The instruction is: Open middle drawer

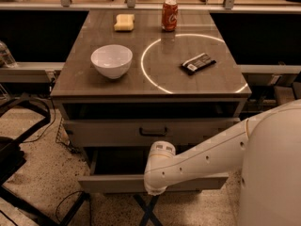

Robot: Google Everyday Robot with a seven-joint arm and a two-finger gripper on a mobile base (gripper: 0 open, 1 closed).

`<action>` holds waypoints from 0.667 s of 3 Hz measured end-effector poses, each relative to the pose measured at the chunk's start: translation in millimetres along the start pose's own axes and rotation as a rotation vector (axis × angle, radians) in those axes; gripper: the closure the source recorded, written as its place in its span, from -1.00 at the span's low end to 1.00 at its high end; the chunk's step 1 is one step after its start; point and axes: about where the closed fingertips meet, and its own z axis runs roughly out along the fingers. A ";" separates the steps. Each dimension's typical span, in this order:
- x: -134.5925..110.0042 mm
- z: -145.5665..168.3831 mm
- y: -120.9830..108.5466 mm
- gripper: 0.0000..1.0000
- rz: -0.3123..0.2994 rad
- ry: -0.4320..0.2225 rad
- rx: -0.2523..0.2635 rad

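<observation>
White bowl (111, 61), yellow sponge (124, 22), red can (170, 14), dark packet (198, 63), perhaps snack, on tabletop (80, 81).

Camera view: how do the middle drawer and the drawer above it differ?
The middle drawer is pulled out, dark inside showing; the upper drawer sits further back. The upper drawer's bar handle shows; the middle drawer's centre is covered by the arm, the gripper hidden behind it. The middle drawer's front looks shorter and narrower than the upper drawer's. Both are flat grey.
</observation>
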 end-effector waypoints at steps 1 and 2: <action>1.9 -0.7 11.3 1.00 0.007 -0.001 -0.018; 5.8 -10.3 47.3 1.00 0.025 -0.013 -0.060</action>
